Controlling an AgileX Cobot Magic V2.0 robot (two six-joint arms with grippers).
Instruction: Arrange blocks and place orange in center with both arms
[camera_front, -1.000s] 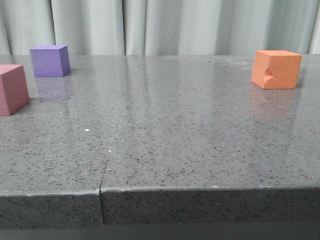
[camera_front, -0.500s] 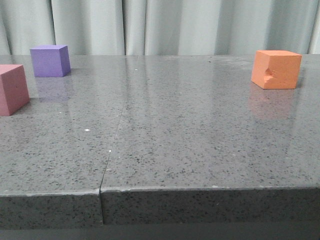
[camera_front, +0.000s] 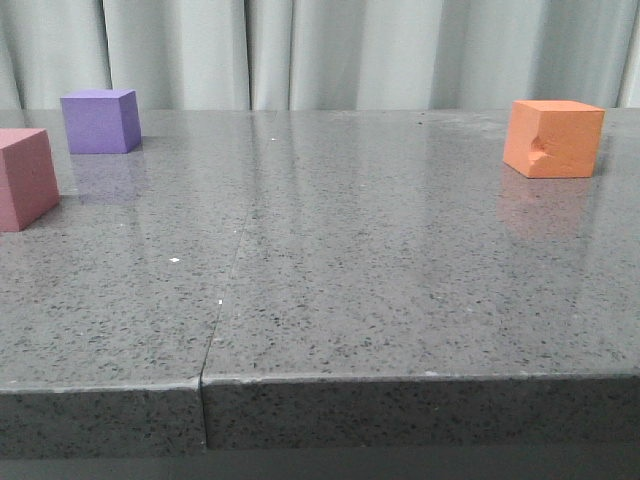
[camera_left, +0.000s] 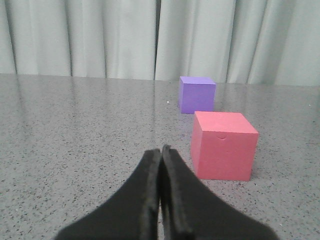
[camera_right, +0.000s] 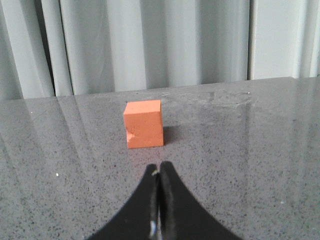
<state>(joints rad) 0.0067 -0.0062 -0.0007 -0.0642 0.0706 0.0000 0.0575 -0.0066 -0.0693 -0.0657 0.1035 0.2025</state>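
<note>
The orange cube (camera_front: 553, 138), with a dent on its front-left face, stands at the far right of the grey table; it also shows in the right wrist view (camera_right: 143, 124). The purple cube (camera_front: 99, 121) stands far left, and the pink-red cube (camera_front: 24, 178) sits nearer, cut by the left edge. In the left wrist view the pink-red cube (camera_left: 223, 144) is close, with the purple cube (camera_left: 197, 94) behind it. My left gripper (camera_left: 161, 149) is shut and empty, short of the pink-red cube. My right gripper (camera_right: 158, 167) is shut and empty, short of the orange cube. Neither gripper shows in the front view.
The grey speckled table (camera_front: 330, 260) has a seam (camera_front: 222, 300) running from its front edge toward the back. A pale curtain (camera_front: 320, 50) hangs behind the table's far edge.
</note>
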